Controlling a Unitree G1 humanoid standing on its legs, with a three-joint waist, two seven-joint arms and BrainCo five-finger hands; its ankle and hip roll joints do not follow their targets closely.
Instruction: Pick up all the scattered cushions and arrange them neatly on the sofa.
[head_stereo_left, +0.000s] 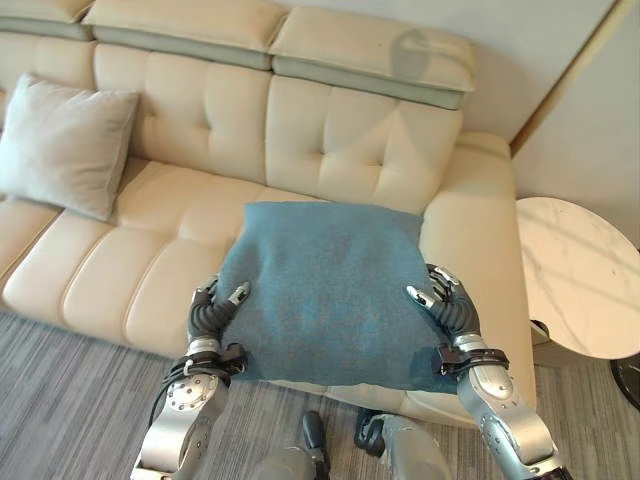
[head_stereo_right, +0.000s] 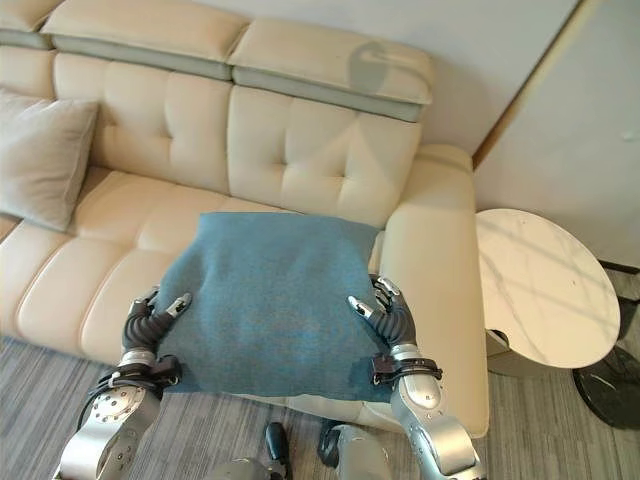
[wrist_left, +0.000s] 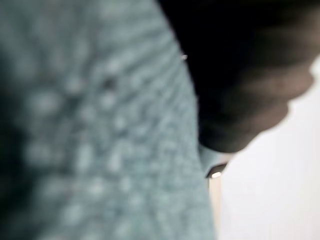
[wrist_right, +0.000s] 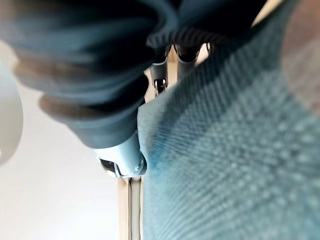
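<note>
1. Grey cushion (head_stereo_left: 62, 143) leans against the sofa (head_stereo_left: 180, 125) backrest, well off to the left of the left hand and apart from it.
2. Left hand (head_stereo_left: 212, 312) clamps the left edge of the blue cushion (head_stereo_left: 325, 290): its thumb lies on top of the fabric, its other fingers are tucked under the edge.
3. Blue cushion sits between the two hands, held flat over the sofa's seat; its far edge is near the backrest and its near edge overhangs the seat front.
4. Right hand (head_stereo_left: 445, 305) grips the cushion's right edge the same way, thumb on top and fingers under; the armrest is just beside it.
5. Round white side table (head_stereo_left: 575, 280) stands to the right of the right hand, past the armrest, on the grey striped carpet (head_stereo_left: 60, 390).
</note>
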